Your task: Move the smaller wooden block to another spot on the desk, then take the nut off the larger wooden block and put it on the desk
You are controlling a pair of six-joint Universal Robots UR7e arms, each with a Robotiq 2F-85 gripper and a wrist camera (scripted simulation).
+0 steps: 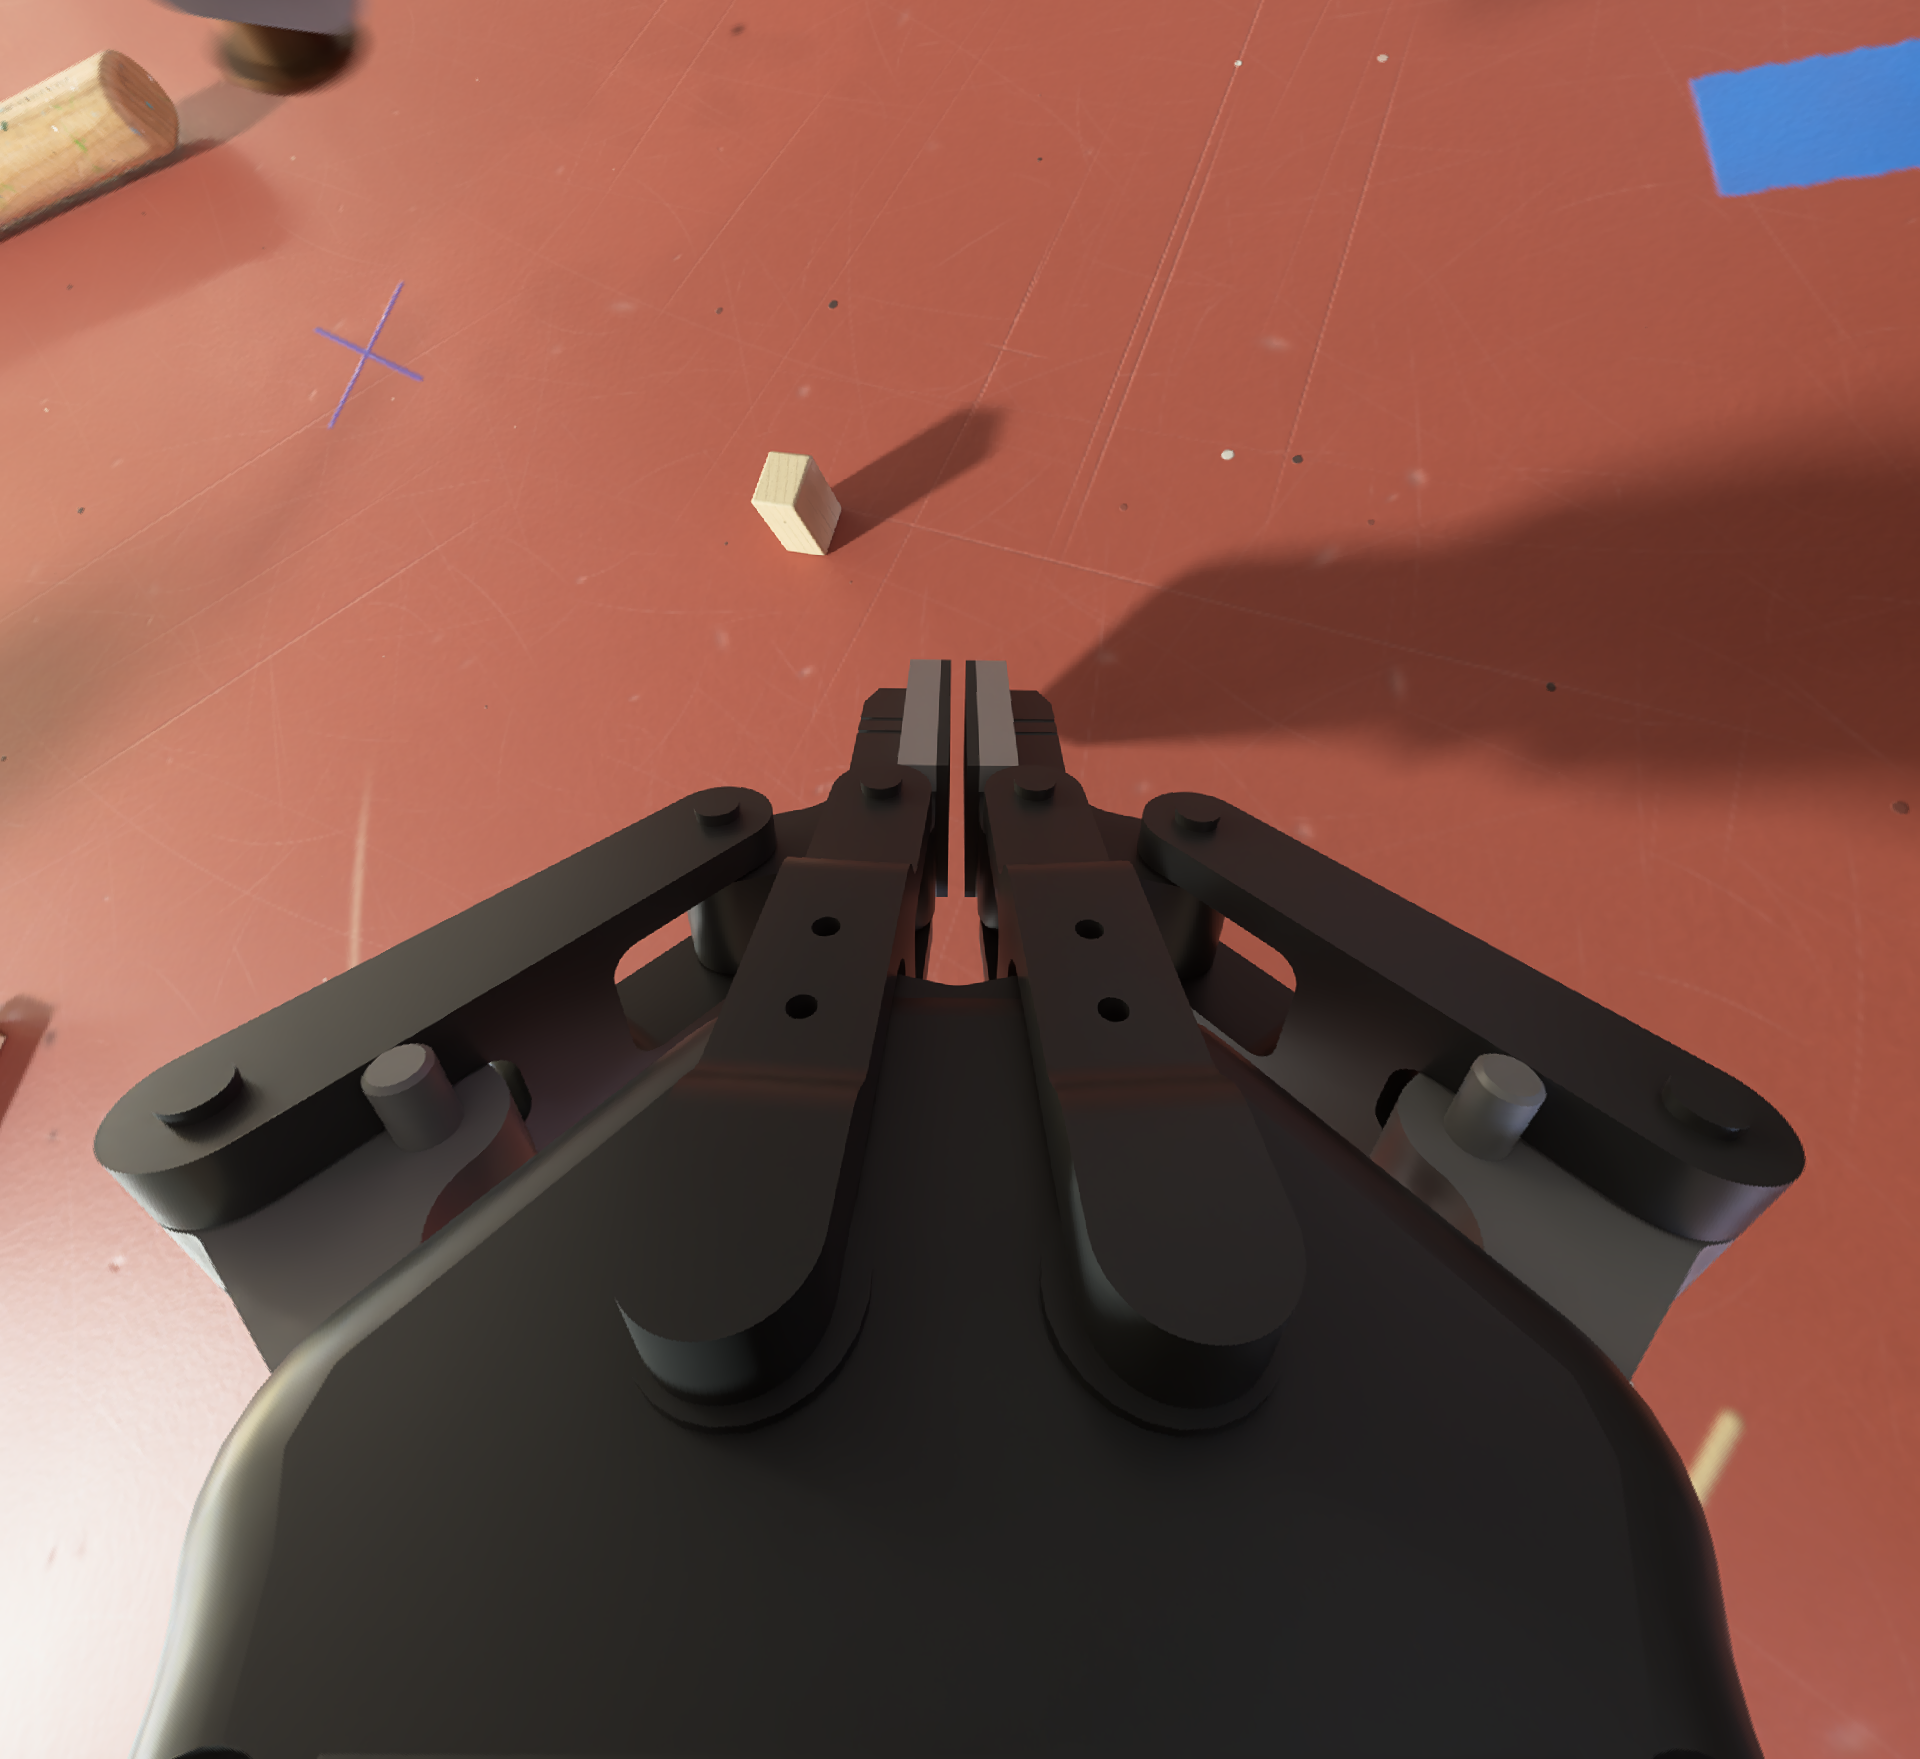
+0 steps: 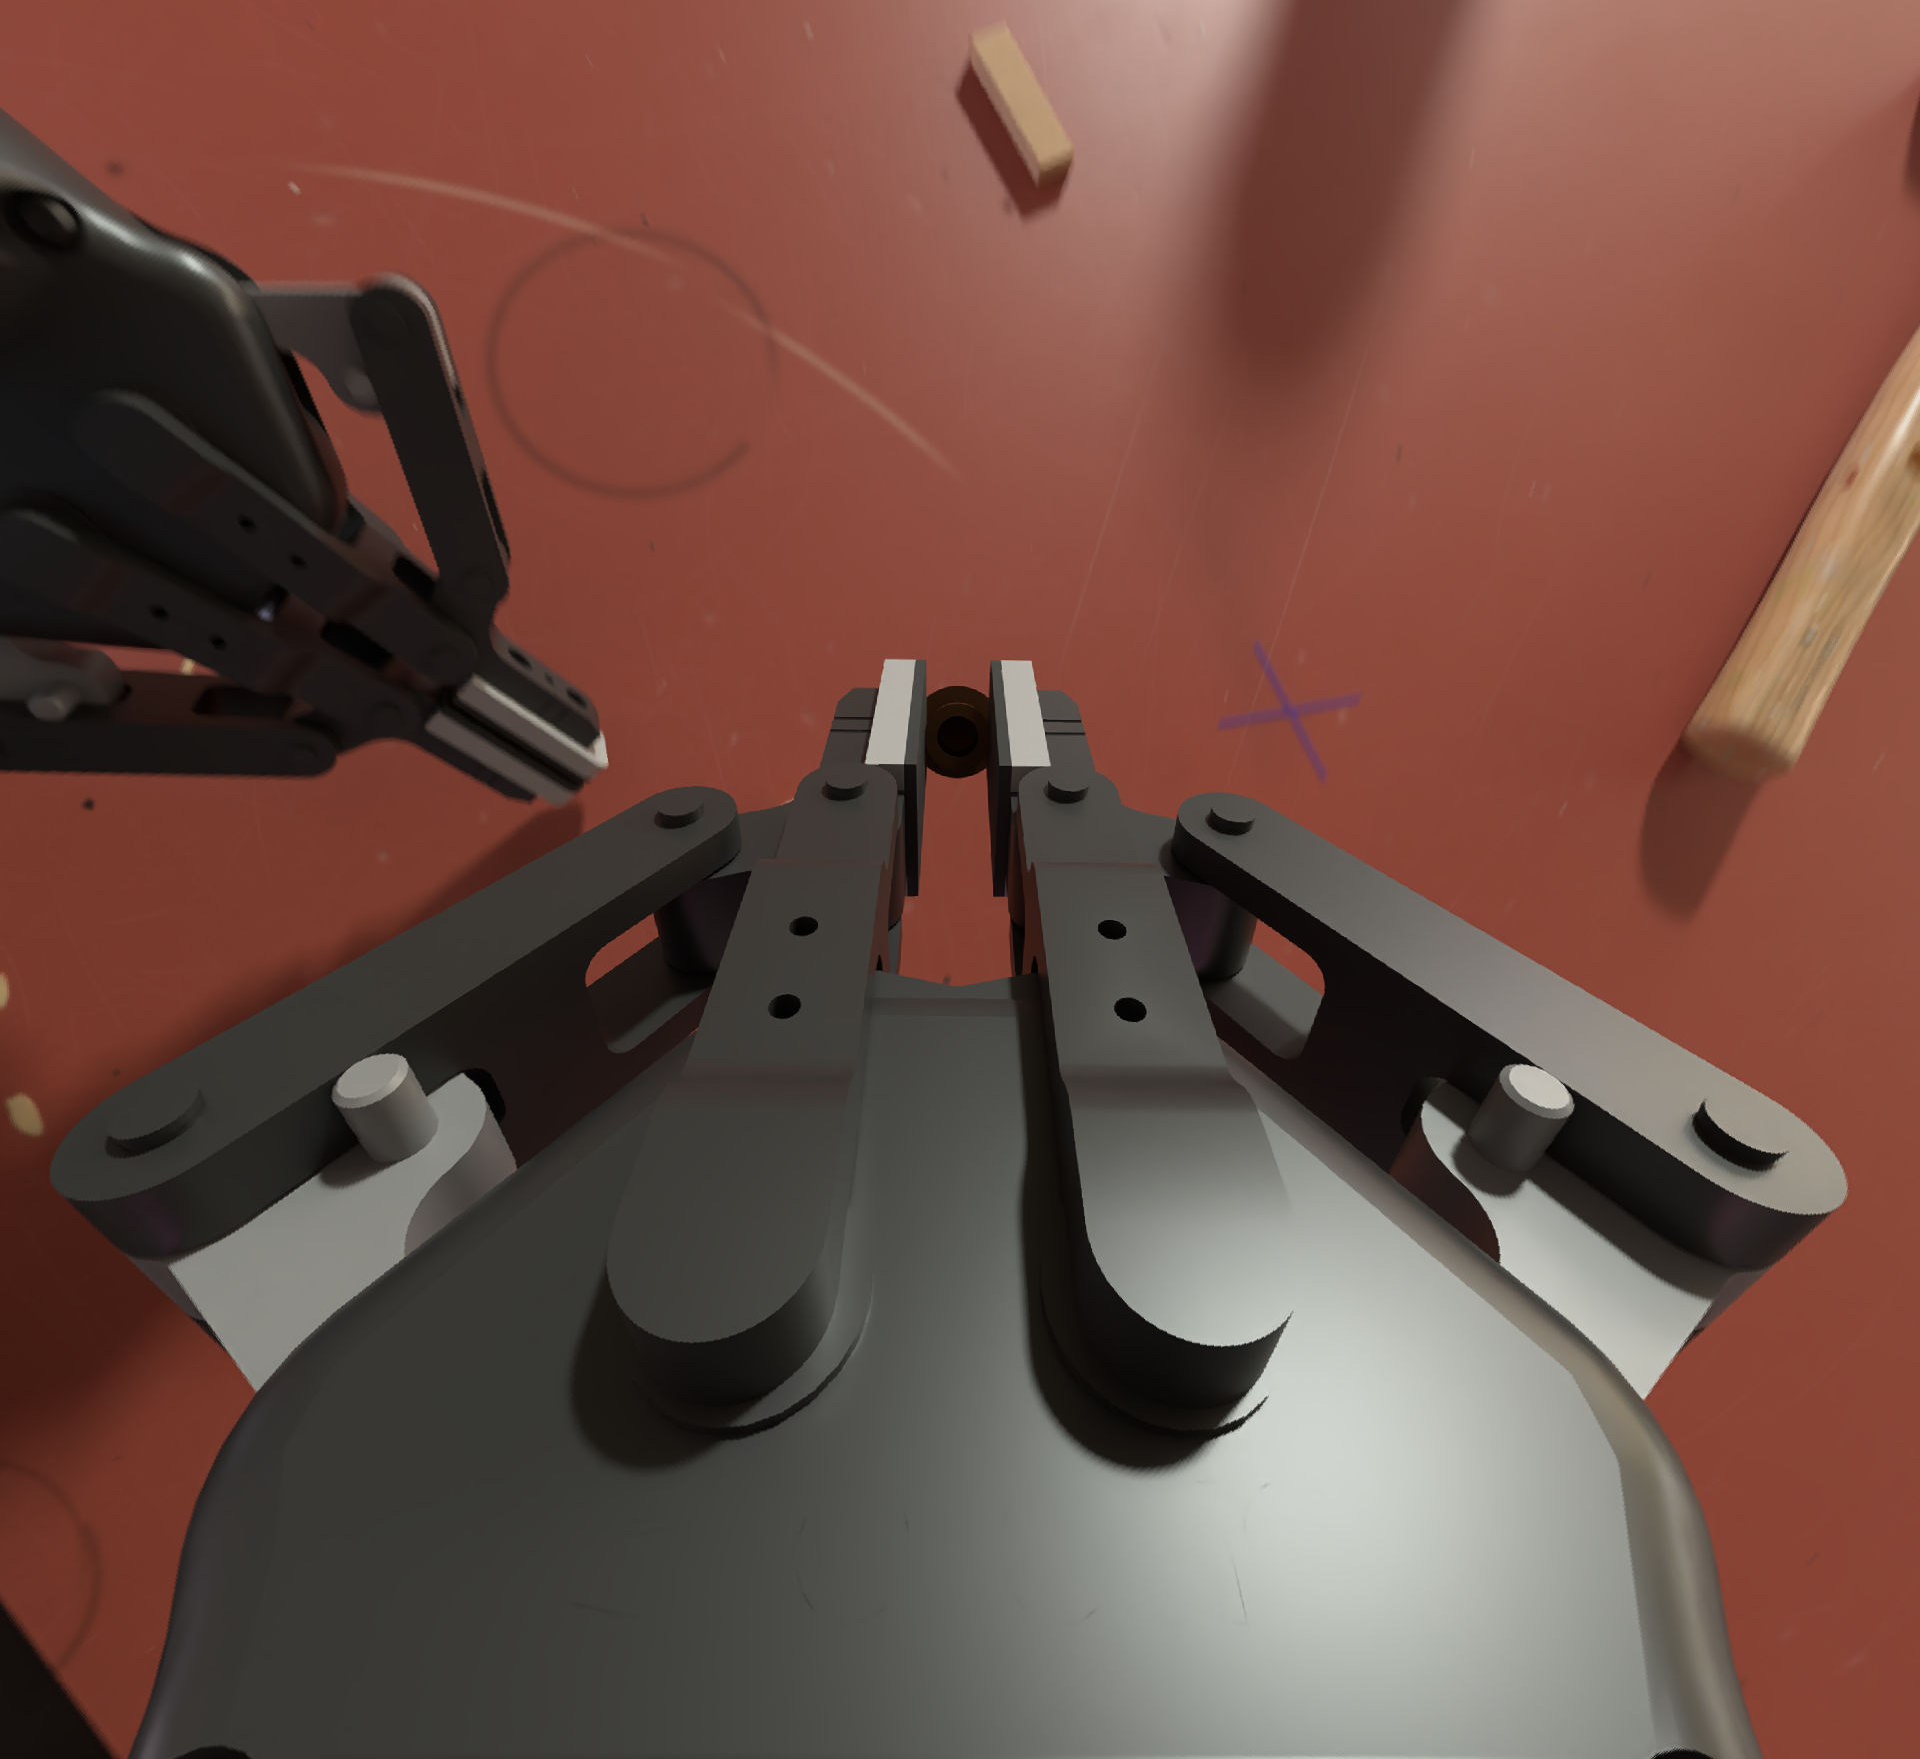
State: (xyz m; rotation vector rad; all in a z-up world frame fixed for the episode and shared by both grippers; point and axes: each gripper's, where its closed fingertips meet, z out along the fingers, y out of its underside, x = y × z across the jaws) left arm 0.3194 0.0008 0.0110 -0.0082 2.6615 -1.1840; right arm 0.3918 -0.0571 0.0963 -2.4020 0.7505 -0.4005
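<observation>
The red worktop [image 1: 1351,338] is the biggest thing here, and it is scratched and dotted with small specks. Two tools hang over it.

The left tool [image 1: 958,701] has its two jaws pressed nearly together with just a thin slit between them. It holds nothing. It also shows at the left side of the right wrist view [image 2: 530,743].

The right tool [image 2: 958,712] has its jaws a little way apart, with one small dark brown nut [image 2: 956,730] between them. The pads sit right at the nut's sides. The nut is round with a hole in the middle. In the left wrist view the right tool [image 1: 281,47] is a blurry shape in the top left corner, with the nut [image 1: 286,57] at its tip.

One round wooden handle [image 2: 1829,566] lies flat on the worktop, off to the right of the right tool.

One long wooden block [image 2: 1020,102] lies flat, far ahead of the right tool.

One smaller wooden block [image 1: 796,502] stands on the worktop, a little ahead and to the left of the left tool, touching nothing.

There is one patch of blue tape [image 1: 1813,120], one purple cross mark [image 1: 369,353] and two thin drawn circles [image 2: 634,364].
</observation>
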